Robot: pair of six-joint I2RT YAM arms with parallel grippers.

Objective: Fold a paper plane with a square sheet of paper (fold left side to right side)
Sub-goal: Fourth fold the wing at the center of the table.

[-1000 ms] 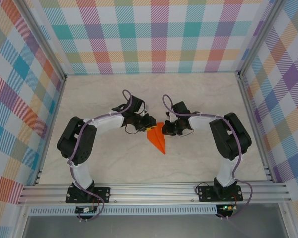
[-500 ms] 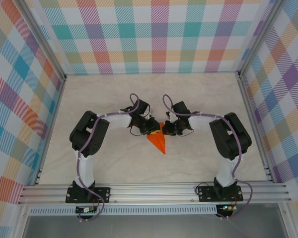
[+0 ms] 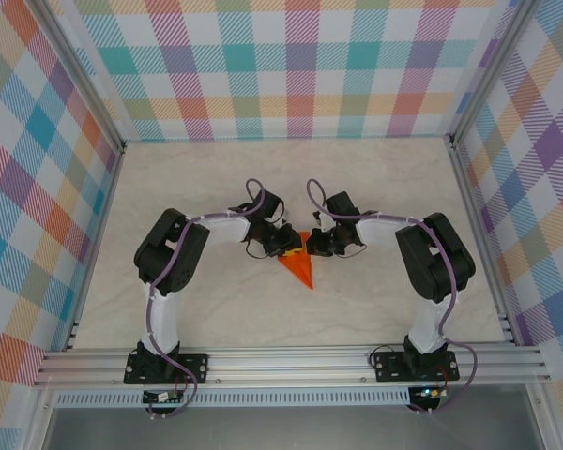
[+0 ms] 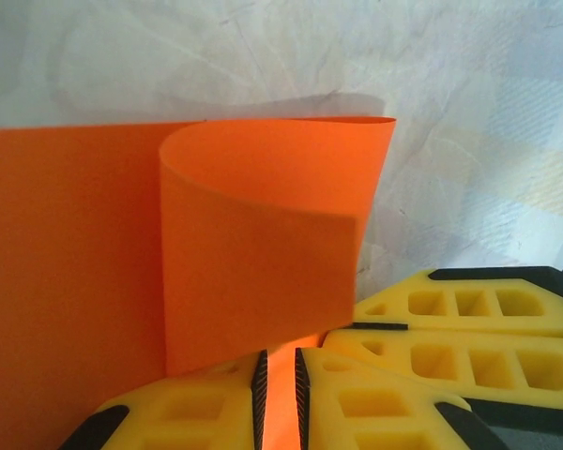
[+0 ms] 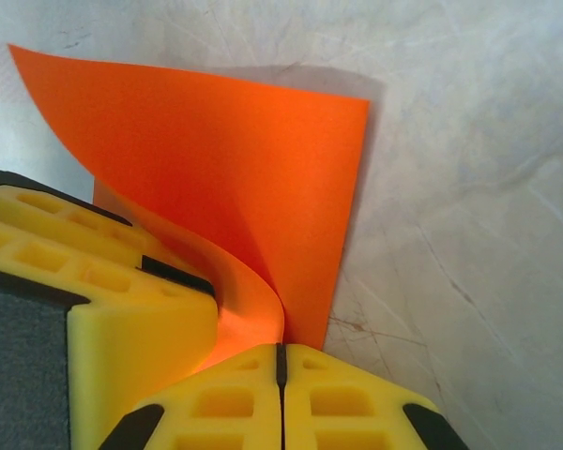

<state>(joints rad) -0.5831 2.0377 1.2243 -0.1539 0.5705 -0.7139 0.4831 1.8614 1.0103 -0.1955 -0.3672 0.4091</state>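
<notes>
The orange sheet of paper (image 3: 302,269) lies mid-table as a narrow creased wedge pointing toward me. My left gripper (image 3: 287,246) and right gripper (image 3: 311,246) meet at its far edge. In the left wrist view a flap of the sheet (image 4: 263,244) curls up and over. The left gripper (image 4: 279,356) stands there with its jaws a narrow slit apart, orange showing between them. In the right wrist view the right gripper (image 5: 281,349) is shut on the sheet (image 5: 244,159), which bends up out of its closed fingertips.
Checked walls (image 3: 300,56) and aluminium rails (image 3: 291,361) enclose the marble-patterned table (image 3: 206,178). The two grippers nearly touch: right fingers (image 4: 469,309) crowd the left wrist view, left fingers (image 5: 122,319) the right wrist view.
The left arm swung right, bringing its gripper down onto the sheet. The orange shape has barely changed. The right arm stayed put.
</notes>
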